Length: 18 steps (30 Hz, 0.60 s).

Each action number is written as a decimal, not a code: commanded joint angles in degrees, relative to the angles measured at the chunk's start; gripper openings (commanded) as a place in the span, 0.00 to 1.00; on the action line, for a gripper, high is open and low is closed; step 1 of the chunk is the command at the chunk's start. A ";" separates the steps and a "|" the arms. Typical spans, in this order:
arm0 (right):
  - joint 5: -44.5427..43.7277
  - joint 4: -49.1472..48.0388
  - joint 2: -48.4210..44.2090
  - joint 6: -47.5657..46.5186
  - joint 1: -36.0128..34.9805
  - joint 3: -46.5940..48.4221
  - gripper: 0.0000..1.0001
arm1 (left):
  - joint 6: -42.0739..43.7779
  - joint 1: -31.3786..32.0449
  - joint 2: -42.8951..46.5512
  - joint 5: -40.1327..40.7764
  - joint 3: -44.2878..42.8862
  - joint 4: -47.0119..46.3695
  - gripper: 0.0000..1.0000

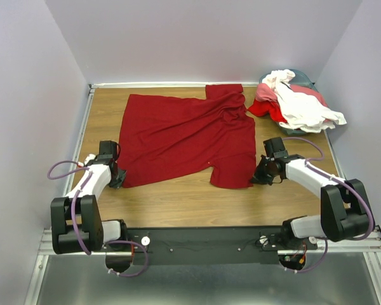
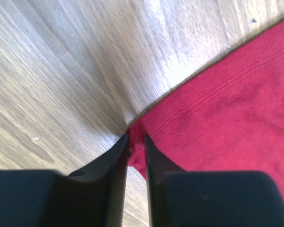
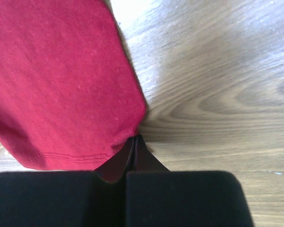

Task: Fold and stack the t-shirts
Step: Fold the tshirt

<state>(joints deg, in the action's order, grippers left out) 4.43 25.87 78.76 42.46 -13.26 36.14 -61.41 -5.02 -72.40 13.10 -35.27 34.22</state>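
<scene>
Item: crimson t-shirt [image 1: 187, 136], one, large, lying spread across the middle of the table [image 1: 178, 206], creased and bunched toward its far right; expect it to be soft, light and limp, so it will sag and drag rather than hold a shape, and whatever you lift will pull the rest after it; best hold is at the hemmed corners, where the stitched double layer gives the pads something to bite; left gripper [image 2: 136, 140], jaws drawn narrow, pinching the near left corner of the hem; right gripper [image 3: 134, 141], jaws pressed together on the near right corner (a sliver of red shows between them); pile of other t-shirts [image 1: 296, 101], white, pink and red, heaped in a teal basket in the far right corner just beside the crimson sleeve, so keep your fold off it; open room: bare wood along the near edge and on the left; walls [image 1: 178, 38] close on three sides, the shirt's far edge near the back one
</scene>
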 commanded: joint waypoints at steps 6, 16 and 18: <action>-4.78 1.11 2.10 -2.37 0.16 -2.74 0.00 | 2.34 0.18 1.64 -0.80 -0.24 -1.96 0.03; -4.16 11.12 -7.83 -0.71 0.16 -1.25 0.01 | 12.80 0.27 4.81 3.15 -5.86 -7.05 0.00; -3.90 12.36 -9.94 0.34 0.07 -0.81 0.01 | 15.26 0.18 5.34 4.38 -5.95 -7.67 0.00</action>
<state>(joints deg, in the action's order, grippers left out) 2.90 31.90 72.36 41.60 -13.26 34.96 -51.66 -4.86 -68.88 13.72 -39.94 28.86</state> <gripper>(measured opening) 0.006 0.008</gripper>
